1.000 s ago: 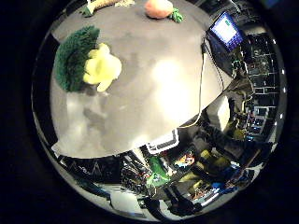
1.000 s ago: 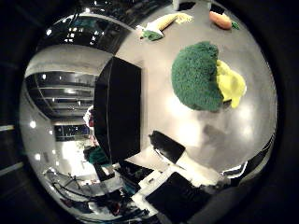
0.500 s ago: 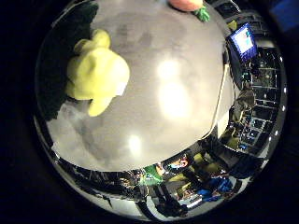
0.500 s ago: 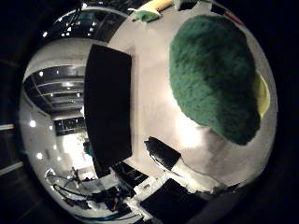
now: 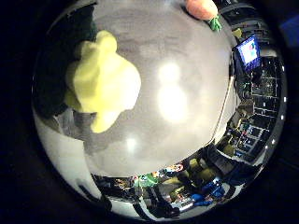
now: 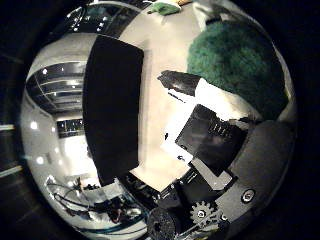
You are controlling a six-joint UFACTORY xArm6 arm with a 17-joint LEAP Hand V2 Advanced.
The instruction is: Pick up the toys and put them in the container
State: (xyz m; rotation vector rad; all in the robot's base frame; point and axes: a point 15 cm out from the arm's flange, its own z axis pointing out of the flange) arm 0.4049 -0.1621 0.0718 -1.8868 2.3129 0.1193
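- Hand [image 6: 215,150] close over green plush toy [image 6: 235,65] with yellow part [image 5: 100,86] on table [image 5: 177,140]
- Finger reaching beside toy; grip state unclear
- Black container [image 6: 112,107] just beside hand

Broccoli toy [image 6: 235,65]: way closer to the palm than a second ago, green head now crowding the thumb side view where it sat small on the table before.
Yellow stalk [image 5: 100,86]: grown from a small bit beside the green head to a big lump close under the little finger side camera.
Hand [image 6: 215,150]: white and black finger parts swung in, now reaching up against the broccoli toy; they showed lower down half a second back.
Black container [image 6: 112,107]: looms larger beside the broccoli toy than earlier.
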